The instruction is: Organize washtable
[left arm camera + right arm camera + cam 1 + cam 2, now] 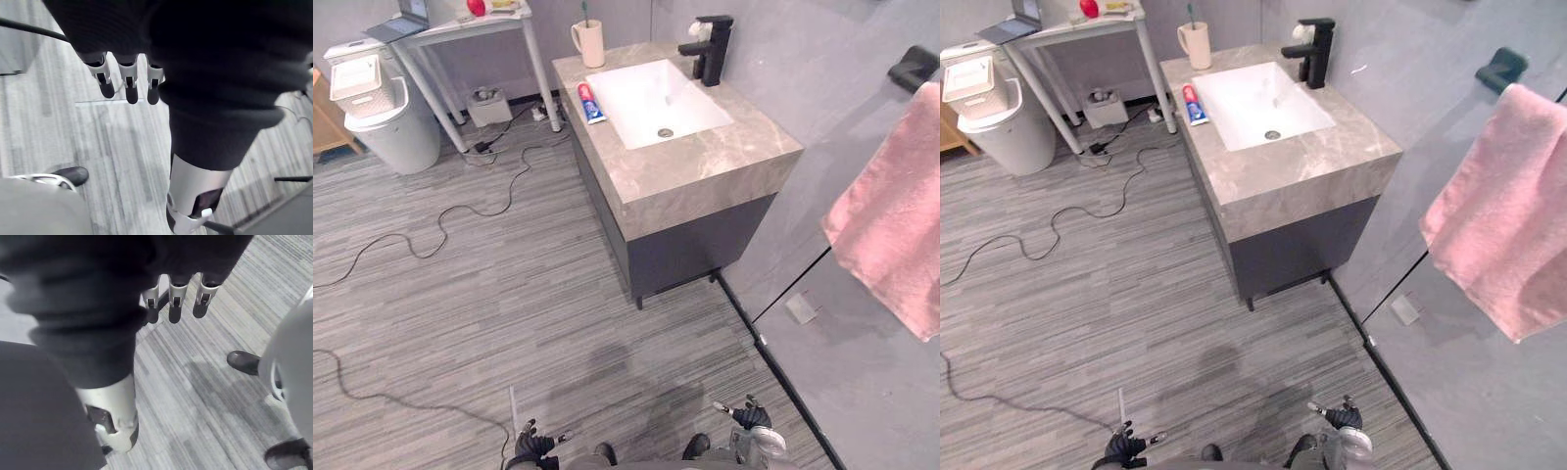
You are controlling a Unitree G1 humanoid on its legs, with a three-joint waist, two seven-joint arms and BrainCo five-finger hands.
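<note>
Down low, your left robot hand (536,446) and right robot hand (749,416) hang relaxed, holding nothing. Toothpaste tube (591,103) lies flat on the worktop (705,162), between the basin (641,93) and the left edge; the cup (590,44) with its toothbrush (585,12) stands at the far-left corner. You're well apart from both, so an overstretched reach could knock the tube to the floor or tip that cup. Mind the pink towel (891,225) by your right arm.

Pink towel (891,211) partly beyond right edge
</note>
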